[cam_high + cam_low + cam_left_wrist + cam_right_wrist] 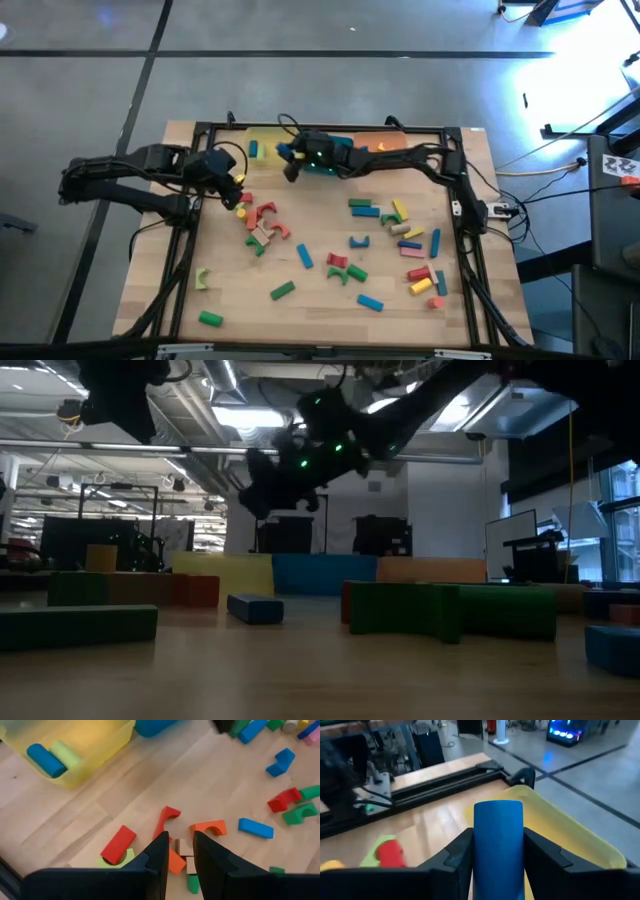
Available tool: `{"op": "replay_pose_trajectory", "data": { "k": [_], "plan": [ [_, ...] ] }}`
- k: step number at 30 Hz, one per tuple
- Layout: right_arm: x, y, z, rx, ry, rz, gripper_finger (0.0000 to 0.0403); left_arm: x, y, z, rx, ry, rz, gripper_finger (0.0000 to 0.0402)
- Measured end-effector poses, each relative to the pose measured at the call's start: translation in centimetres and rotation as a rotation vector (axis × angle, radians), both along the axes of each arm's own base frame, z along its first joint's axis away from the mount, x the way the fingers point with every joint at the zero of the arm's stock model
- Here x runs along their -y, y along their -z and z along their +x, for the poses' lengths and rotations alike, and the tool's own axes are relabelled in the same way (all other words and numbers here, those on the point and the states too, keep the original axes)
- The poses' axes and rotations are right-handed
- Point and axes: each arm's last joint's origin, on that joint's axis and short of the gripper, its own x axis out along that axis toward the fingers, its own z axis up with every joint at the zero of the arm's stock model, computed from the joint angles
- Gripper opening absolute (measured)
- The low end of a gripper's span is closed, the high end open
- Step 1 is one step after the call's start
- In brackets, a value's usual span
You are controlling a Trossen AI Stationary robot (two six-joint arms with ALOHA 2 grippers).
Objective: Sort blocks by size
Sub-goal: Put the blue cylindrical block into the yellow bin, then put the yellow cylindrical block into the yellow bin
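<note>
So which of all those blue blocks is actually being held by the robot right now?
The blue cylinder pinched in the right gripper, held just short of the yellow tray. The other blue blocks lie loose on the table or already in a tray.

A large industrial lab or workshop hall is shown. Exposed ceiling ducts (200, 405) and strip lights (245, 415) are seen overhead in the low view, with equipment racks (95, 545) and monitors (510, 535) beyond the tabletop (320, 300). A polished grey concrete floor (90, 90) marked with dark lines is seen around the black metal frame (330, 128) on which the arms are mounted.
</note>
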Motion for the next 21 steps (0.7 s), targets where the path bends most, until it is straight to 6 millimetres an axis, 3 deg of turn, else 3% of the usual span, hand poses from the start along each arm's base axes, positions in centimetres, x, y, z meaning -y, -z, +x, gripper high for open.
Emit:
{"op": "replay_pose_trajectory", "data": {
  "k": [4,10,16,21],
  "plan": [
    [2.2,0.8,1.5,0.017,0.028,-0.004,0.0150,0.5,0.1,0.1,0.007,-0.030,-0.041,0.0068],
    [4.2,0.8,1.8,0.035,0.062,-0.009,0.0175,1.4,0.2,0.3,0.004,0.010,-0.060,0.0068],
    [4.5,0.8,1.7,0.039,0.068,-0.010,0.0199,2.4,0.6,0.5,0.015,0.004,-0.108,0.0068],
    [4.3,0.5,1.6,0.023,0.040,0.003,0.0210,3.3,2.8,0.3,-0.049,-0.029,-0.192,0.0068]
  ]
}}
